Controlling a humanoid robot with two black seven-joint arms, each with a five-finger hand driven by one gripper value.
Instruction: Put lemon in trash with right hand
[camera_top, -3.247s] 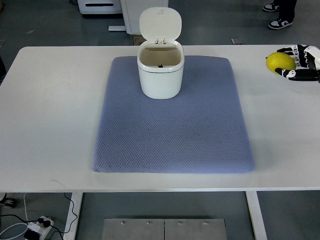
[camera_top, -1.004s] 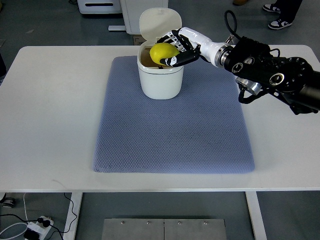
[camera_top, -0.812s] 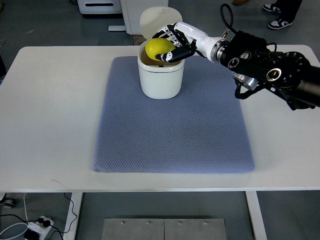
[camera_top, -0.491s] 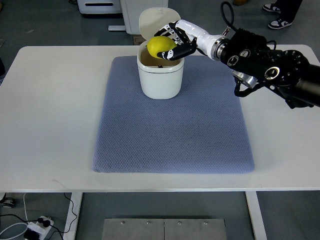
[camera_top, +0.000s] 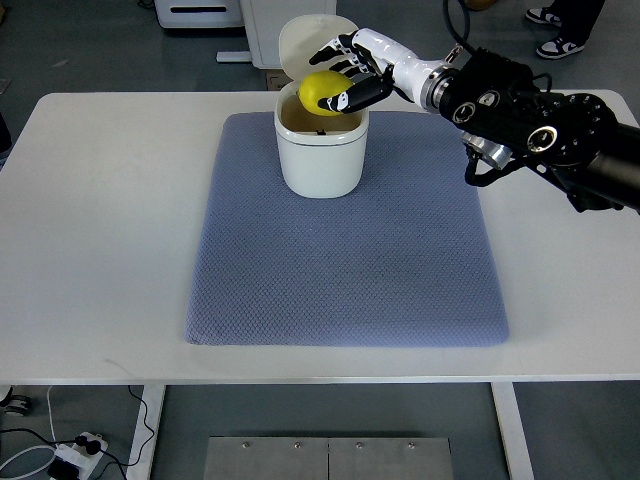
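The yellow lemon (camera_top: 320, 90) is just above the mouth of the white trash bin (camera_top: 320, 150), whose lid (camera_top: 305, 40) stands open at the back. My right hand (camera_top: 348, 70) reaches in from the right and hovers over the bin. Its fingers (camera_top: 335, 47) are spread and lifted off the top of the lemon, while the thumb (camera_top: 358, 92) still lies against the lemon's right side. The bin stands on the far part of a blue mat (camera_top: 345, 260). The left arm is out of view.
The mat lies on a white table (camera_top: 100, 220). My right forearm (camera_top: 530, 120) crosses above the table's far right corner. A person's shoes (camera_top: 558, 45) show on the floor beyond the table, top right. A white cabinet stands behind the bin.
The right hand brought the lemon from the table's right edge to above the bin. In the last half second its fingers opened upward off the lemon.
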